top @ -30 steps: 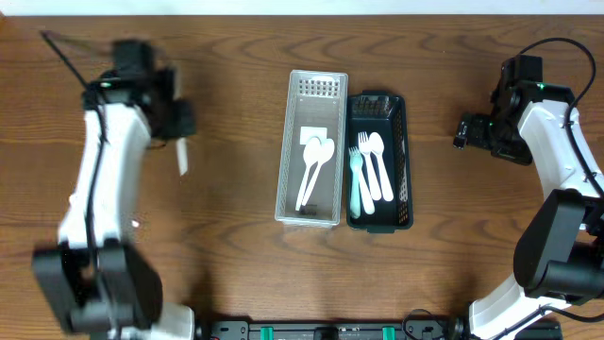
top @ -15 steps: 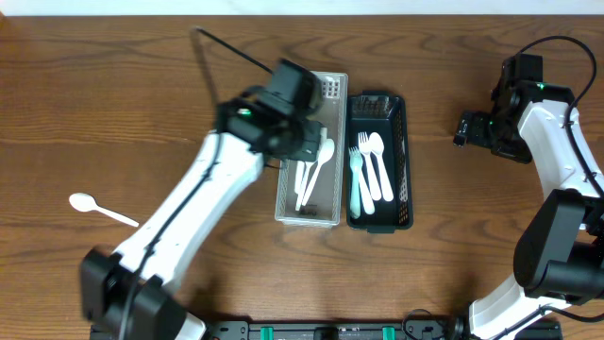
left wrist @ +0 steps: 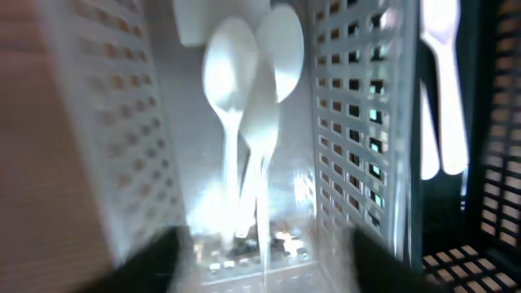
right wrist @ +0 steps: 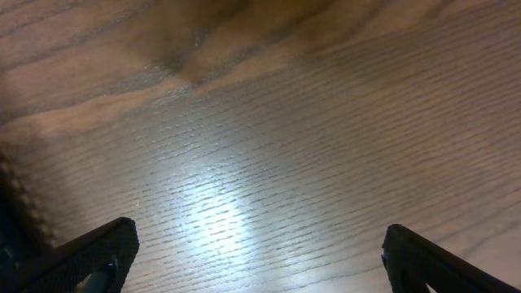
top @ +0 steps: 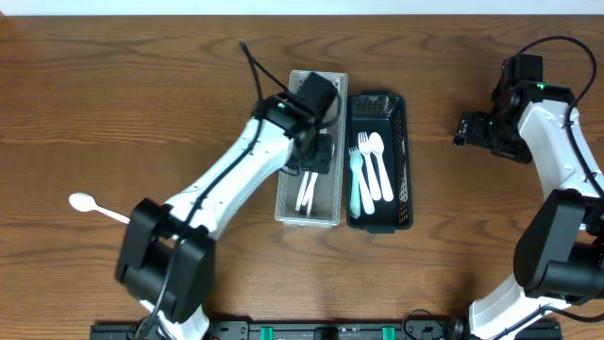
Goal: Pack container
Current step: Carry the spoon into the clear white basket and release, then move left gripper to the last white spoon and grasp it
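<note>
The clear perforated container (top: 283, 194) stands mid-table and holds white spoons (top: 308, 184). My left gripper (top: 319, 151) hovers low over it, jaws wide apart. The left wrist view looks straight down into the container (left wrist: 350, 122): three white spoons (left wrist: 232, 69) lie bowls together, and one handle runs between my dark fingertips (left wrist: 155, 260) without being pinched. The black container (top: 408, 179) beside it holds a teal fork (top: 356, 179) and white cutlery (top: 377, 165). My right gripper (top: 464, 127) is open over bare wood (right wrist: 260, 252).
One white spoon (top: 94, 206) lies loose on the table at the far left. The black container (left wrist: 488, 163) touches the clear one's right wall. The right arm stays at the table's right edge.
My left arm swung from the table's left side to above the clear container, and its jaws have opened. A third spoon now lies in the container. The right arm has not moved.
</note>
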`<state>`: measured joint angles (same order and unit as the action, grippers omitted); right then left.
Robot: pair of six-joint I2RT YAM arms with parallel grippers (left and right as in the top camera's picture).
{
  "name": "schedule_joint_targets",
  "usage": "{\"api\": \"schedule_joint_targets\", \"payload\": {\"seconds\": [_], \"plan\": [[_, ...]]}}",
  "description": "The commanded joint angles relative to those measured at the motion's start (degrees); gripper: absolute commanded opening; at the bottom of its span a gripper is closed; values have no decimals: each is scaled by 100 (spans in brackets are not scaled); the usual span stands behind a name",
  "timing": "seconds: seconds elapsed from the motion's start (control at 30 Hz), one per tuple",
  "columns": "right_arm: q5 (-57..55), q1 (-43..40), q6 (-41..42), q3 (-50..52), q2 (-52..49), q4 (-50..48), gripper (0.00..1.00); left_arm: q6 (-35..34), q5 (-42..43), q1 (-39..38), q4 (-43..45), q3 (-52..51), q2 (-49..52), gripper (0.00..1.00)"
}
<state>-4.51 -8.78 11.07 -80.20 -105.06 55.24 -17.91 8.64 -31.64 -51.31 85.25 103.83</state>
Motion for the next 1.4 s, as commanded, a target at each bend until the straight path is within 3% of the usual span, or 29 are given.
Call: {"api": "schedule_joint_targets", "payload": {"seconds": [0.0,0.13,0.3,0.63,0.8,0.93,1.37], "plan": [[-20,-44,-48,-52,125,7,99,264,-129,363,-127,157,-682,98],[-20,-44,-68,-52,125,9,99,219,-601,1034,-494,157,-1379,98],[-22,-44,-199,-52,125,9,99,-422,-1217,2426,-1038,155,-2028,98],[-17,-42,-210,-52,125,72,99,-2533,-1211,5421,-1329,-229,-1740,98],[-20,-44,-192,-52,125,116,99,-2492,-1169,6229,-1139,-404,-1185,98],[-20,-44,-192,-52,125,114,99,-1971,-935,6631,-940,-411,-557,98],[-20,-44,-188,-52,125,203,99,-1139,-260,6865,-332,-450,1058,98]]}}
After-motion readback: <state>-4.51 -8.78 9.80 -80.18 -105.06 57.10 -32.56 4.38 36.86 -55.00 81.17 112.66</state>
